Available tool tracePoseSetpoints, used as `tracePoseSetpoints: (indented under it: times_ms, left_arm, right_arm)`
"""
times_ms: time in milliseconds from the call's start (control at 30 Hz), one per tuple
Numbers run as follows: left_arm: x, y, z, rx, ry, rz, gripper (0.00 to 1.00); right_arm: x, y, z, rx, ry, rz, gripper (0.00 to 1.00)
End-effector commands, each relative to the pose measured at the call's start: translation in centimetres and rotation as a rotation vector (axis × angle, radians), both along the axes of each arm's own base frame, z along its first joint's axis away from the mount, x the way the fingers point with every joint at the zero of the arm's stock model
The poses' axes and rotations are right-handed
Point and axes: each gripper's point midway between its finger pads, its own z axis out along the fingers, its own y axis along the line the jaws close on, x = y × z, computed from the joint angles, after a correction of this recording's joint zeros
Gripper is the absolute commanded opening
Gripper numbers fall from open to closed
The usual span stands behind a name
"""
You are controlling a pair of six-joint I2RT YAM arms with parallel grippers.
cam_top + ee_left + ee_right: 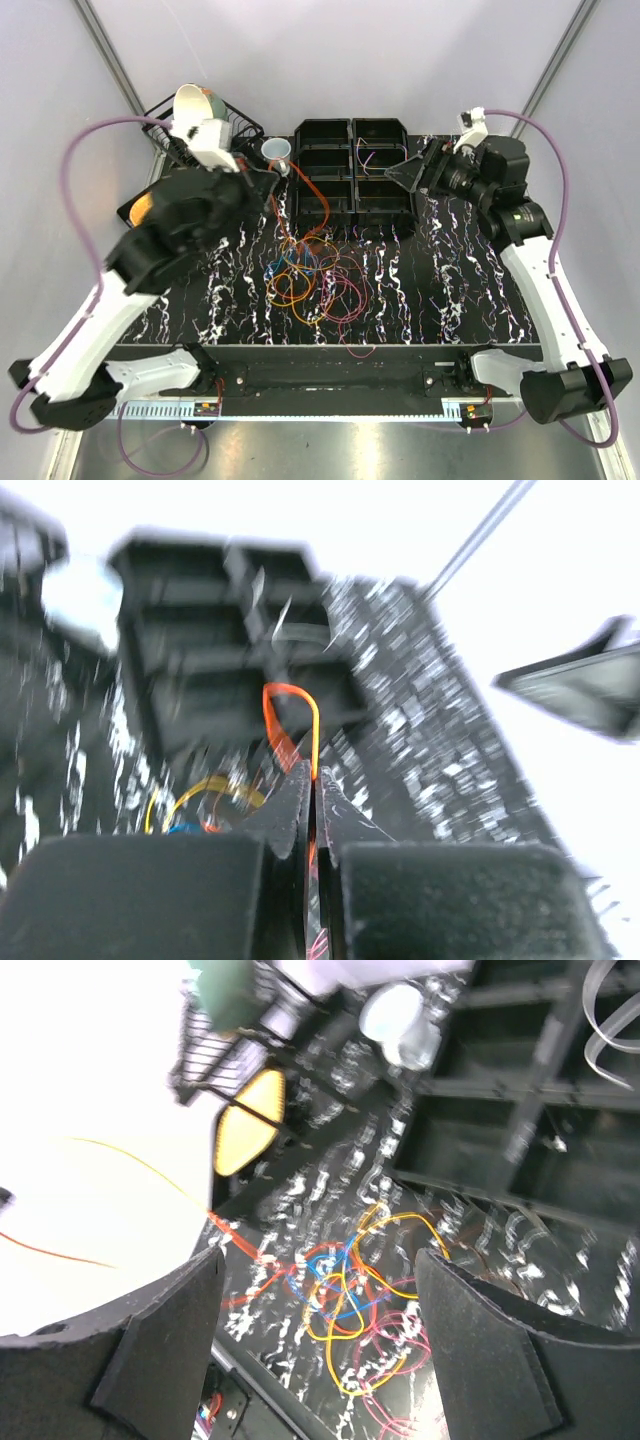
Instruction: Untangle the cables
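a: entry one, cables (312, 272). where is the heap logged?
b: entered as one knot of orange, red, blue, yellow and purple loops. it is laid about the middle of the bench, between the black trays (350, 125) at the far edge and the near edge.
a: entry two, left claw (312, 776)?
b: pinched flat on a single orange cable (296, 702), whose loop is seen standing past the tips. the claw is held raised toward the far left corner, judged so that this one strand is drawn clear while the rest is left lying.
a: entry three, right claw (320, 1270)?
b: recorded wide, nothing in it. it is hung over the trays toward the far right corner and turned back at the knot, judged kept out of the pull yet ready for pinning the heap.
a: trays?
b: a thin strand is noted in one compartment, judged already sorted. most of the heap is unsorted, so the task is judged early.
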Motion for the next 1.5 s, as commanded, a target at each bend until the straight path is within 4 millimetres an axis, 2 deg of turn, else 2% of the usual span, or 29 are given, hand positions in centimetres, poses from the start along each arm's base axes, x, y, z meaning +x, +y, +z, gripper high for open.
tracePoseSetpoints:
  times_ms: [0, 100, 133, 200, 233, 333, 433, 467, 533, 667, 800, 1100, 1200, 1300, 1333, 1367, 1400, 1433, 1467]
  left_arm:
    - [-3.2, 0.3, 2.7, 0.043, -0.093, -0.162, 0.0]
    - [-4.8, -0.5, 2.3, 0.033, -0.142, -0.26, 0.0]
    - [-5.2, -0.5, 0.9, 0.042, -0.131, -0.281, 0.0]
    - [-5.7, -0.8, 0.1, 0.036, -0.127, -0.312, 0.0]
    - [-6.3, -1.1, -0.9, 0.037, -0.113, -0.345, 0.0]
    - [-7.8, -2.0, -1.9, 0.022, -0.114, -0.444, 0.0]
    - [-10.0, -2.7, -0.8, -0.024, -0.164, -0.558, 0.0]
    - [-10.4, -2.7, -0.6, -0.033, -0.176, -0.578, 0.0]
    - [-11.0, -3.0, 0.1, -0.052, -0.196, -0.612, 0.0]
    - [-11.5, -3.8, 0.3, -0.077, -0.191, -0.663, 0.0]
    - [-11.8, -4.7, 0.1, -0.105, -0.18, -0.71, 0.0]
    - [-11.8, -5.5, -0.2, -0.133, -0.166, -0.737, 0.0]
    - [-11.8, -5.6, -0.3, -0.135, -0.161, -0.739, 0.0]
    - [-11.6, -5.5, -0.4, -0.131, -0.157, -0.723, 0.0]
    - [-11.5, -5.4, -0.4, -0.131, -0.158, -0.719, 0.0]
    - [-11.4, -5.4, -0.5, -0.128, -0.154, -0.711, 0.0]
    - [-11.2, -5.3, -0.7, -0.123, -0.144, -0.696, 0.08]
    - [-10.3, -4.8, -0.9, -0.112, -0.139, -0.64, 0.24]
    - [-9.6, -4.5, -1.3, -0.098, -0.123, -0.594, 0.67]
  right_arm:
    - [-2.6, 0.8, 5.9, 0.031, -0.158, 0.099, 0.83]
    - [-3.8, 1.4, 7.1, 0.058, -0.239, 0.163, 0.84]
    - [-4.2, 1.8, 7.3, 0.078, -0.251, 0.195, 0.84]
    - [-5.8, 2.9, 7.5, 0.132, -0.286, 0.305, 0.85]
    - [-6.7, 3.4, 7.3, 0.149, -0.289, 0.367, 0.84]
    - [-7.8, 4.2, 6.6, 0.191, -0.291, 0.469, 0.83]
    - [-9.5, 4.9, 6.7, 0.229, -0.305, 0.585, 0.81]
    - [-10.3, 5.4, 7.3, 0.239, -0.352, 0.632, 0.81]
    - [-11.5, 6.2, 7.2, 0.256, -0.334, 0.718, 0.81]
    - [-12.5, 8.2, 6.3, 0.234, -0.282, 0.814, 0.79]
    - [-13.5, 9.6, 5.5, 0.199, -0.305, 0.87, 0.78]
    - [-14.7, 13.3, 4.3, 0.186, -0.274, 0.97, 0.73]
    - [-14.5, 14.1, 3.7, 0.168, -0.261, 0.97, 0.72]
    - [-14.7, 14.4, 3.6, 0.166, -0.262, 0.974, 0.62]
    - [-14.7, 14.4, 3.6, 0.167, -0.263, 0.973, 0.41]
    - [-14.7, 14.4, 3.9, 0.168, -0.272, 0.971, 0.28]
    - [-14.8, 14.3, 4.4, 0.176, -0.275, 0.968, 0.13]
    - [-14.4, 14.3, 5.1, 0.177, -0.293, 0.928, 0.0]
    - [-13.9, 14.2, 6.3, 0.173, -0.31, 0.887, 0.0]
